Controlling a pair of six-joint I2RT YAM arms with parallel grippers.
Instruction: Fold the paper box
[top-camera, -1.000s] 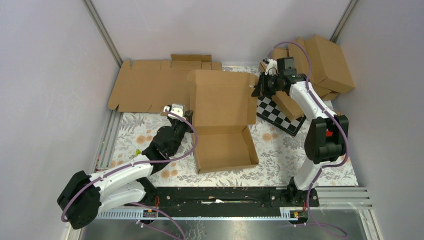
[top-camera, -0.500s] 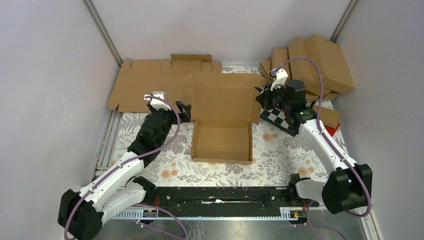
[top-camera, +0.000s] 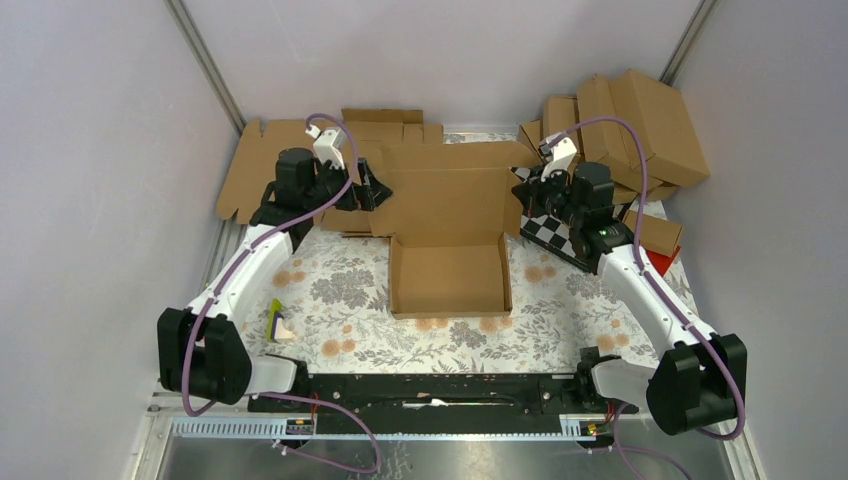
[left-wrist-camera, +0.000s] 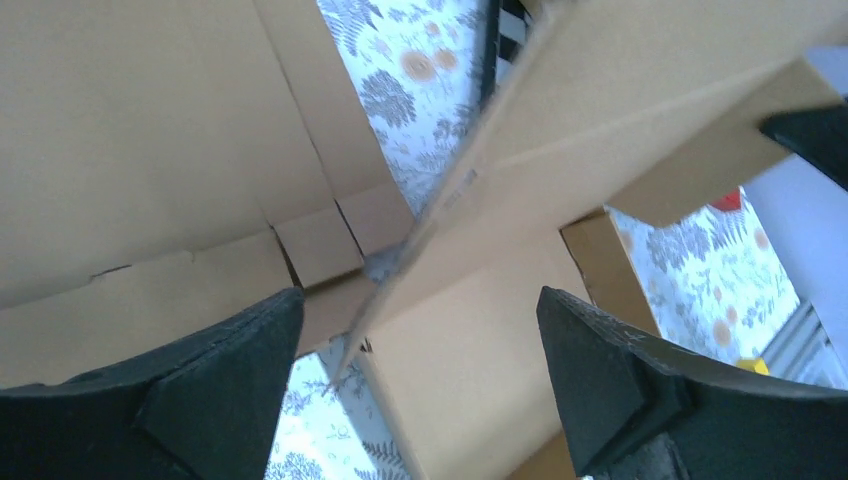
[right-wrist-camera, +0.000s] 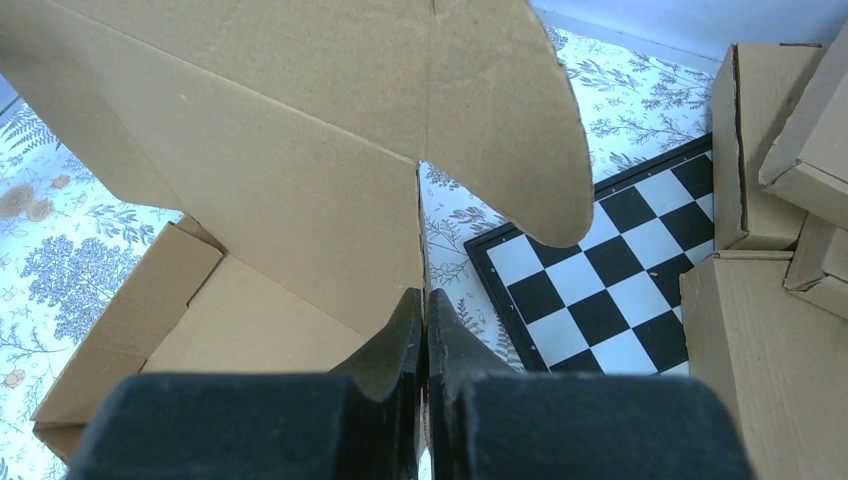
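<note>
The paper box (top-camera: 450, 280) sits mid-table on the flowered cloth (top-camera: 340, 290), tray near, lid standing up at the far side. The left gripper (top-camera: 374, 192) is at the lid's left edge, fingers spread wide, gripping nothing; the edge passes between them. The right gripper (top-camera: 522, 196) is pinched tight on the lid's right flap, beside the checkered board (top-camera: 565, 243).

My left arm (top-camera: 250, 262) and right arm (top-camera: 640, 285): white links, chunky black joints, purple cables (top-camera: 588, 119) looping along both, white camera housings (top-camera: 328, 143) at wrists, black wedge fingers (left-wrist-camera: 200, 400), black base rail (top-camera: 430, 392).
</note>
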